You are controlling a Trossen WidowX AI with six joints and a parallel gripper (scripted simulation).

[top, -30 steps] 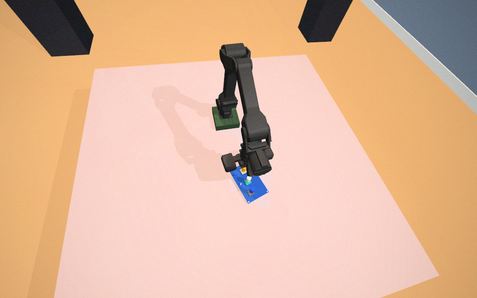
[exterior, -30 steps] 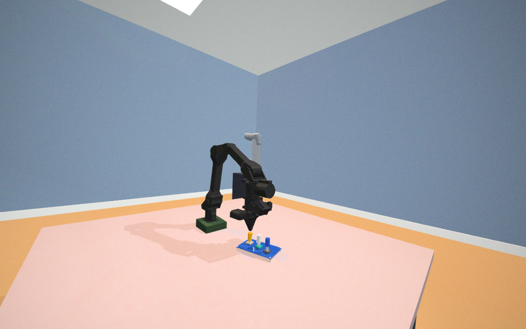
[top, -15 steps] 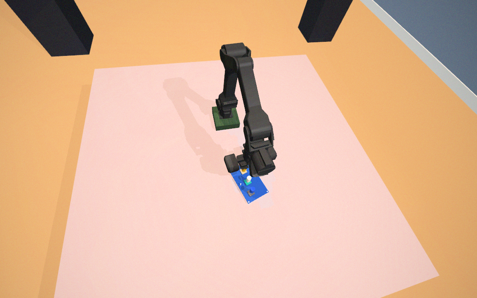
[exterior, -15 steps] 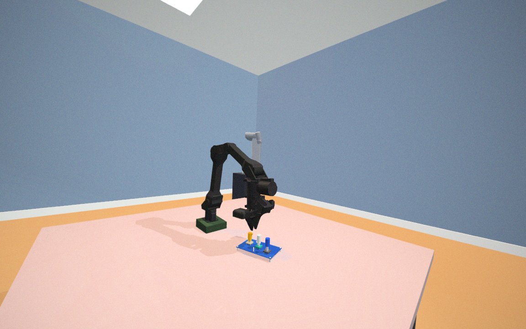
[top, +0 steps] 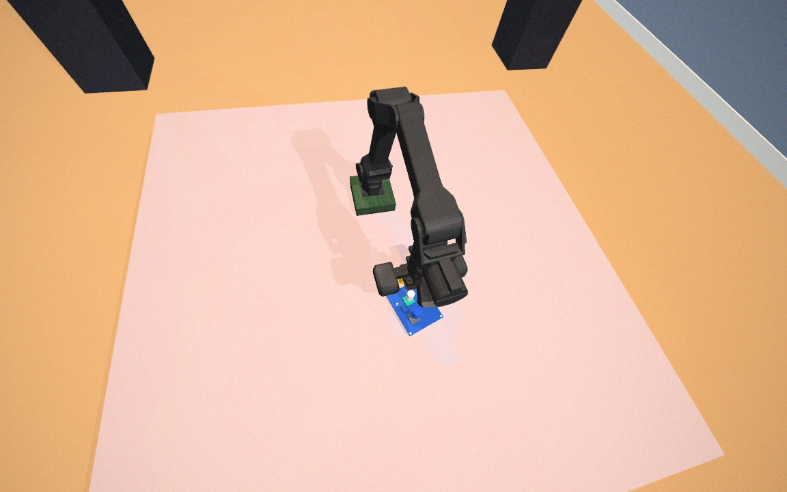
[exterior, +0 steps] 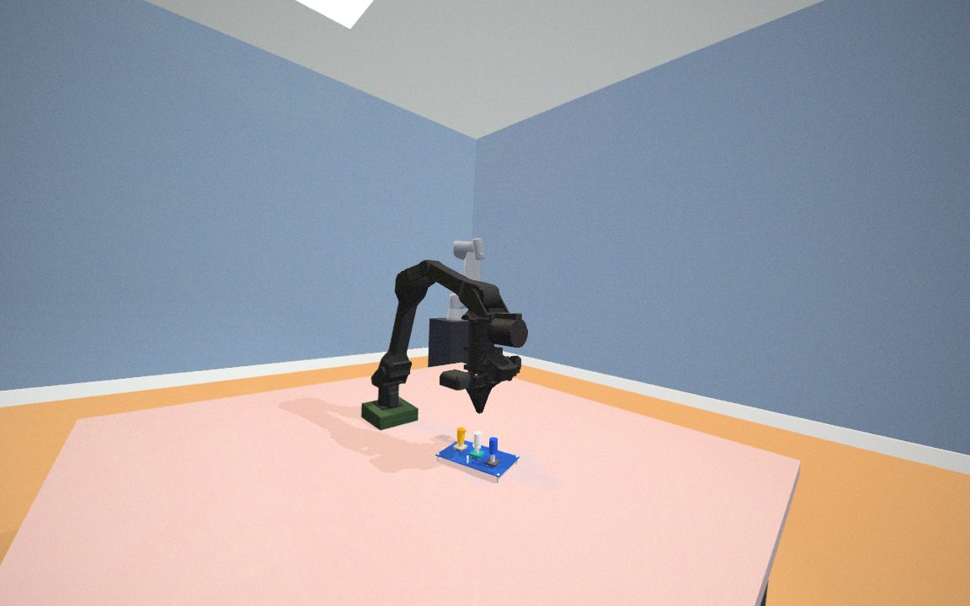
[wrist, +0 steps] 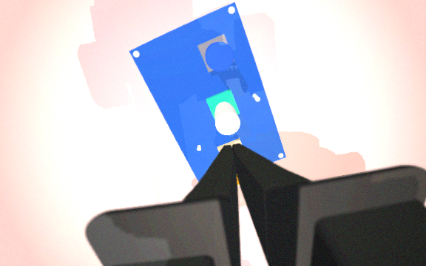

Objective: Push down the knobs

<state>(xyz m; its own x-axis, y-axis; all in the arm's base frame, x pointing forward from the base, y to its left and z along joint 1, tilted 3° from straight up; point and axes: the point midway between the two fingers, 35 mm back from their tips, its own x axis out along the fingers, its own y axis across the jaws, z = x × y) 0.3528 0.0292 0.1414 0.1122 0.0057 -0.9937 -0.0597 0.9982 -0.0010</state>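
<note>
The blue circuit board (top: 430, 316) (exterior: 507, 458) (wrist: 168, 74) stands on short legs. The blue knob (top: 417, 312) (exterior: 492, 445) (wrist: 219, 56) sits high over the dark grey potentiometer (exterior: 492, 462), with pale shaft showing between. The white knob (top: 410, 294) (exterior: 477, 439) (wrist: 228, 123) is upright over the green potentiometer (exterior: 477, 454) (wrist: 222, 99); any small gap is hard to tell. The orange knob (exterior: 461, 436) is upright, close to its beige potentiometer (exterior: 461, 447). My gripper (exterior: 479, 411) (wrist: 232, 151) is shut and empty, above the knobs, and mostly hides the orange one in the wrist view.
The arm stands on a green base block (top: 373, 201) (exterior: 389, 412) behind the board on the pink table (top: 261, 367) (exterior: 247, 527). Small white parts (wrist: 256, 97) (wrist: 199, 148) stand on the board beside the knobs. Dark pedestals (top: 531, 36) are beyond the table.
</note>
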